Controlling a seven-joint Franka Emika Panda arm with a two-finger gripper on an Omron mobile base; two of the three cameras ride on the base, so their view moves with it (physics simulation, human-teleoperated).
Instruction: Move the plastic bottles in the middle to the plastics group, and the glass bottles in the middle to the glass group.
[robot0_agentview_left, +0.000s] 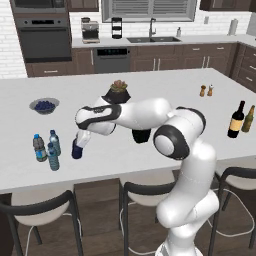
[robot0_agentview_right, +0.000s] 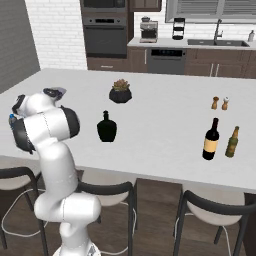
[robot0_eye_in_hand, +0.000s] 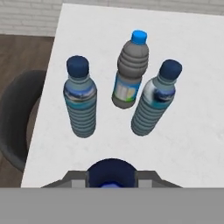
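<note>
Hand view: claw (robot0_eye_in_hand: 111, 181) pinches the navy bottle (robot0_eye_in_hand: 111, 173), three bottles (robot0_eye_in_hand: 131, 70) just ahead. Squat black bottle (robot0_agentview_right: 106, 128), well off behind it, remains unmoved.

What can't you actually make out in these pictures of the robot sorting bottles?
- Navy bottle: in the hand view its body is cut off by the bottom edge, between the hand; just its round top shows.
- Squat black bottle: in the left base view the arm mostly hides it.
- Salt and pepper shakers: too small to tell apart.
- Wine bottle label: too small to read.
</note>
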